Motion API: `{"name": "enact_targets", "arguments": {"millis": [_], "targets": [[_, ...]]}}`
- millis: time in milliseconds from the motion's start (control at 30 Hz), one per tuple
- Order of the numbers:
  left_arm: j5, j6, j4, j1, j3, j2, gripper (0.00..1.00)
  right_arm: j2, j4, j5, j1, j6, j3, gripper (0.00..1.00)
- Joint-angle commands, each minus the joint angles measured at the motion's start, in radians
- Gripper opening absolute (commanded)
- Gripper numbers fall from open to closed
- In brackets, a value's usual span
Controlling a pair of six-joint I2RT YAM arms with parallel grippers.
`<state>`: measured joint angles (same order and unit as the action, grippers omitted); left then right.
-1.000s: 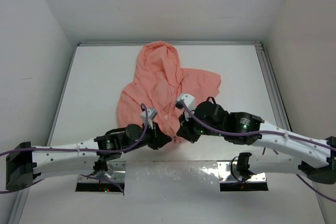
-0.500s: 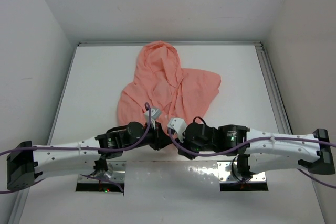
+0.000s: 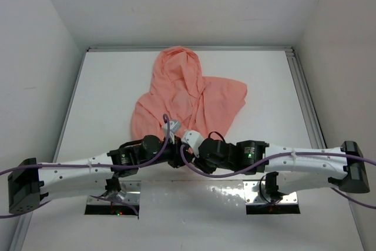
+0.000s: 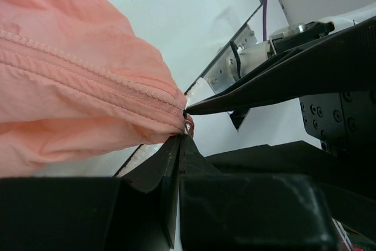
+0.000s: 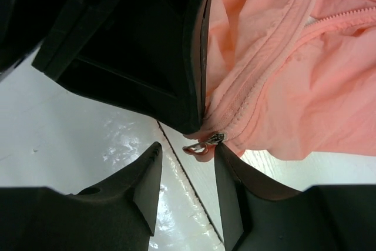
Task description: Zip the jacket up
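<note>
The salmon-pink jacket (image 3: 182,95) lies spread on the white table, hood at the far end. My left gripper (image 3: 176,154) is at its near hem. The left wrist view shows this gripper (image 4: 181,137) shut on the jacket's (image 4: 70,86) bottom corner, right at the lower end of the zipper (image 4: 100,74). My right gripper (image 3: 191,145) sits close beside it. In the right wrist view that gripper (image 5: 188,151) is open. The small metal zipper pull (image 5: 205,143) hangs between its two fingertips, just under the jacket's (image 5: 294,74) hem.
Two shiny metal base plates (image 3: 111,204) (image 3: 271,197) sit at the table's near edge. An aluminium rail (image 3: 302,92) runs along the right side. White walls enclose the table on three sides. The two grippers nearly touch.
My right arm has come down, still right beside the left gripper, and its jaws have opened. The left gripper has stayed put, still shut.
</note>
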<state>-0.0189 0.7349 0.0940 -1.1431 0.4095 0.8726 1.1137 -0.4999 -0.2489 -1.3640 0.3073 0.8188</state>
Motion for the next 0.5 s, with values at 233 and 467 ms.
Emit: {"name": "enact_targets", "arguments": {"millis": [233,467], "targets": [[-0.042,0.015,0.062,0.031,0.022,-0.018,0.0,0.015,-0.034,-0.15,-0.066,-0.017,0.013,0.39],[-0.061,0.029,0.084,0.037,0.015,-0.011,0.0,0.032,0.032,-0.317,-0.148,-0.002,-0.021,0.34]]}}
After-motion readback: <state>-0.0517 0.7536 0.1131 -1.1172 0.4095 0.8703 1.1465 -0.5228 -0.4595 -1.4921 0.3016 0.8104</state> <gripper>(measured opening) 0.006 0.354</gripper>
